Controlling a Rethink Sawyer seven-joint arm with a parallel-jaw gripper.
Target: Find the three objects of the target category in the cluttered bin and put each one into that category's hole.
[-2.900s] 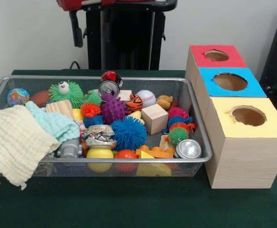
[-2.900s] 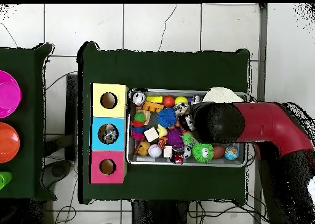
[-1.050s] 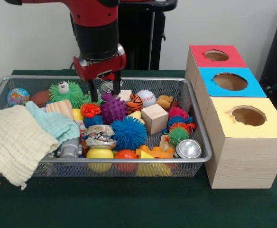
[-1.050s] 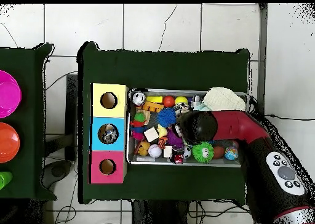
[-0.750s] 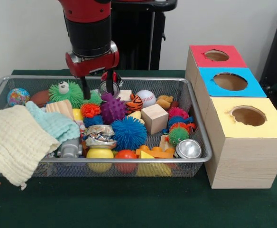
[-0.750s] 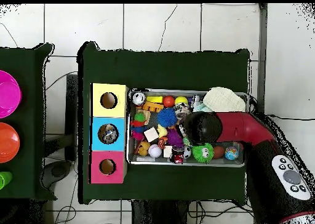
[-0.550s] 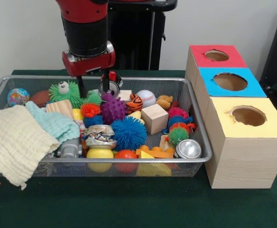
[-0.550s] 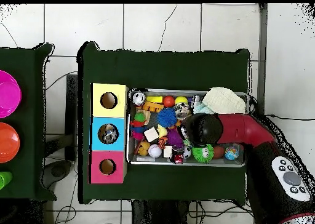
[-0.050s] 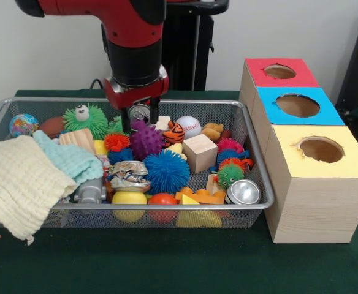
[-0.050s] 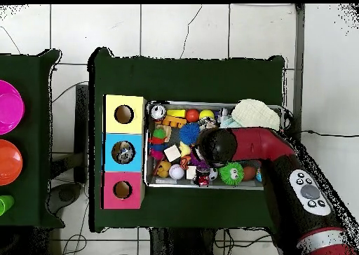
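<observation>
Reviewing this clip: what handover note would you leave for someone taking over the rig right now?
Gripper: jaws open, low in the wire bin at its back, above the purple spiky ball, in front of a tipped can; nothing lifted.
Things: a crushed can and a silver can lie near the bin's front.
Done: in the overhead view something shows inside the blue hole; the red hole and yellow hole look empty.
Left: probably close on the purple spiky ball, carry it to its hole, then search the bin for the rest.
</observation>
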